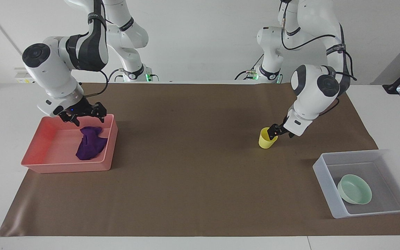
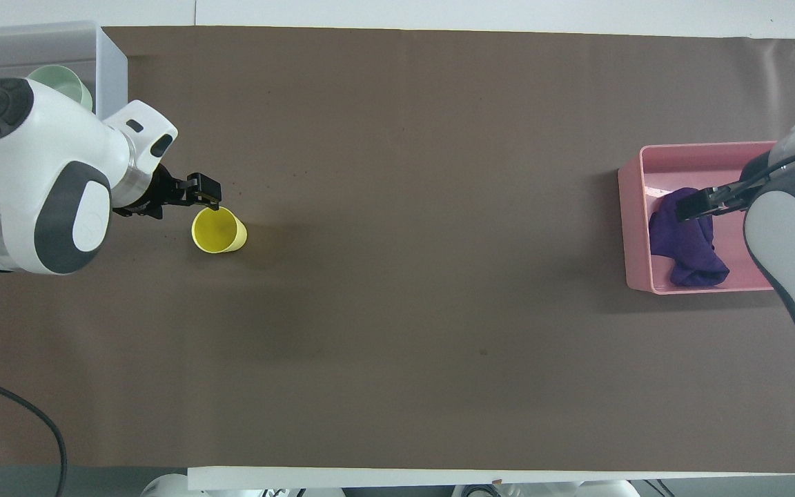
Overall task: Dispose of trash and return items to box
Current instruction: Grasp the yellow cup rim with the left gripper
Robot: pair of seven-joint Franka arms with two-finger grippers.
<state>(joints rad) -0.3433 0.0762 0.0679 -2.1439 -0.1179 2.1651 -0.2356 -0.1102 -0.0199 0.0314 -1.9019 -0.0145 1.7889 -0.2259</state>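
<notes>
The purple cloth wad [image 1: 90,146] lies in the salmon-pink tray [image 1: 64,166], also seen from overhead [image 2: 687,241]. My right gripper [image 1: 85,117] is open and empty, raised just above the cloth and the tray [image 2: 629,228]. The yellow cup [image 1: 266,139] stands upright on the brown mat. My left gripper [image 1: 280,132] is open at the cup's rim, on the side toward the left arm's end; from overhead it [image 2: 203,192] sits at the edge of the cup [image 2: 217,231]. The mint-green bowl [image 1: 354,189] rests in the translucent box [image 1: 325,180].
The box [image 2: 111,62] stands at the left arm's end of the table and the pink tray at the right arm's end. The brown mat [image 1: 193,166] spreads between them. From overhead the left arm's wrist hides part of the bowl [image 2: 66,76].
</notes>
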